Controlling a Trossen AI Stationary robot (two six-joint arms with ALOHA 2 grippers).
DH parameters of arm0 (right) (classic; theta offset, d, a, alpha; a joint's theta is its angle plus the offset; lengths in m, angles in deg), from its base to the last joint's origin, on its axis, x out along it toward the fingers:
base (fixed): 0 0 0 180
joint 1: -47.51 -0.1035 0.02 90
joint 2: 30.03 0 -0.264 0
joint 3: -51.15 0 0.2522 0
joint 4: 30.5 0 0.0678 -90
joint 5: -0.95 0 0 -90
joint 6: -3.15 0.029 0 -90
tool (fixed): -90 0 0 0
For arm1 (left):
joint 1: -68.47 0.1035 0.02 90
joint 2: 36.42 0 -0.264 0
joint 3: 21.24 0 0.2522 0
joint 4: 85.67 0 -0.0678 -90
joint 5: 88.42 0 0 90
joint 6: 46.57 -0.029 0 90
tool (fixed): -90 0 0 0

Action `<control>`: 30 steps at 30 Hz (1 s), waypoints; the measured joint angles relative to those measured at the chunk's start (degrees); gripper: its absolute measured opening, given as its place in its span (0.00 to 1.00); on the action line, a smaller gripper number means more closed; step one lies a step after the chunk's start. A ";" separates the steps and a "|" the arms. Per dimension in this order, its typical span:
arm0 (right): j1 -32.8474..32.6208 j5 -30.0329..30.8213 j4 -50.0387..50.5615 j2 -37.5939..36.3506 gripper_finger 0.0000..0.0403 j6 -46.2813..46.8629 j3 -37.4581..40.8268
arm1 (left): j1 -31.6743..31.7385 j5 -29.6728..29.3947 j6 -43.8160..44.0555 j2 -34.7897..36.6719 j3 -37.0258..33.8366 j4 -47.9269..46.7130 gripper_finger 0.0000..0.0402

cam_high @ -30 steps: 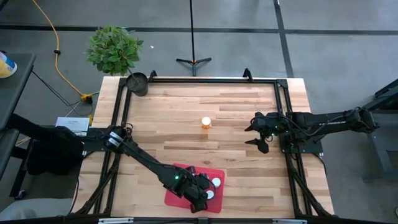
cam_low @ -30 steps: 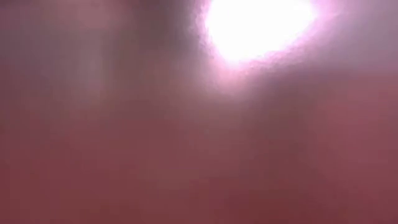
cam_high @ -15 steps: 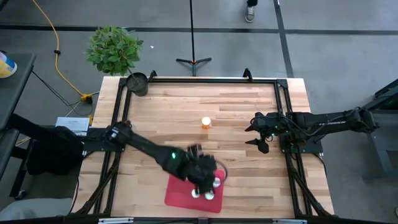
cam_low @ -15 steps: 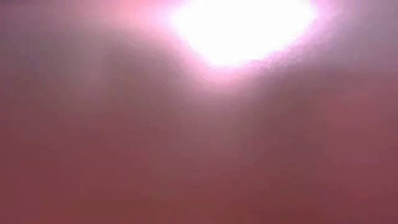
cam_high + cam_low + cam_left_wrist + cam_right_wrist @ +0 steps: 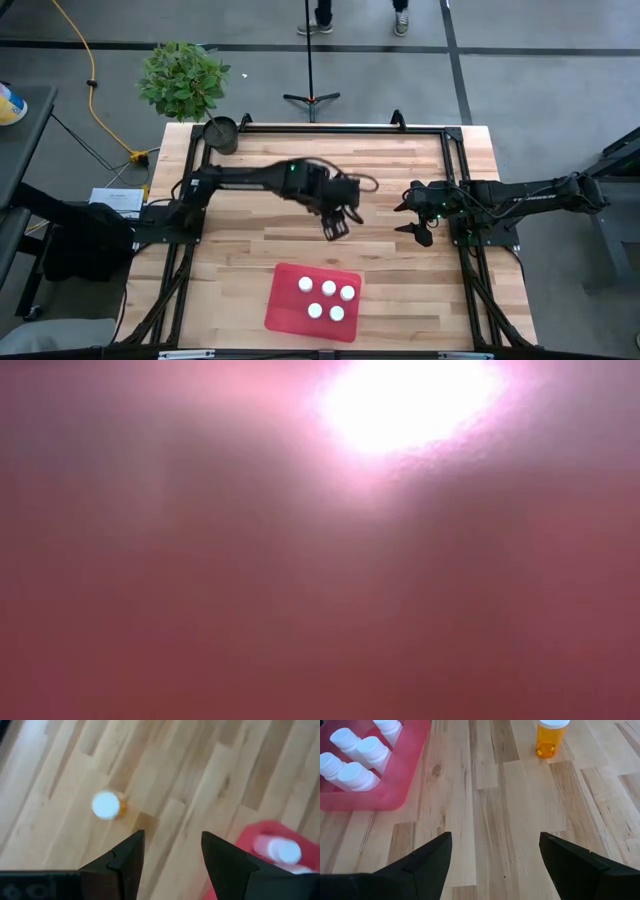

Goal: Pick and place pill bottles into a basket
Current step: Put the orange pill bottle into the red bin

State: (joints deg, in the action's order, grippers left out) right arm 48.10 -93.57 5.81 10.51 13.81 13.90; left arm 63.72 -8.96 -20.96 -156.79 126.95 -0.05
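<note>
One small cylindrical pill bottle (image 5: 106, 804) with a translucent orange body and round white cap stands upright on the pale wooden plank table (image 5: 400, 290), near its middle and well apart from the flat red plastic basket (image 5: 283, 308) with low walls and rounded corners at the near edge. Five white bottles (image 5: 327, 298) stand capped and upright inside the basket, clustered toward one end.

Handling, as judged: the loose bottle looks light, rigid and smooth-walled, so it may tip or skid if nudged off-centre. The soundest hold appears to be across the orange body just under the cap, fingers on opposite sides; the cap's rim should check any slip.

The left arm reaches from its base across the table, its wrist bent downward over the middle. The left gripper (image 5: 336, 226) hangs above the boards just beside the loose bottle, which is hidden under the arm in the high view (the left wrist view shows it ahead and off to one side of the fingers (image 5: 127, 857)). Its jaws stand partly open with bare wood between them, holding nothing.

The right arm waits at the table's right side. The right gripper (image 5: 418, 215) is low over the boards, jaws spread wide and empty, facing the same bottle.

The low view shows only a reddish glare.
</note>
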 joint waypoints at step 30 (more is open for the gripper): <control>0.00 -0.02 0.15 0.00 0.72 0.28 0.00 | 12.95 -1.63 -11.89 -8.20 -1.82 3.17 0.57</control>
State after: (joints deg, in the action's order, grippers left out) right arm 48.11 -93.59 5.96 10.51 14.09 13.90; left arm 76.67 -10.59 -32.85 -164.99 125.13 3.12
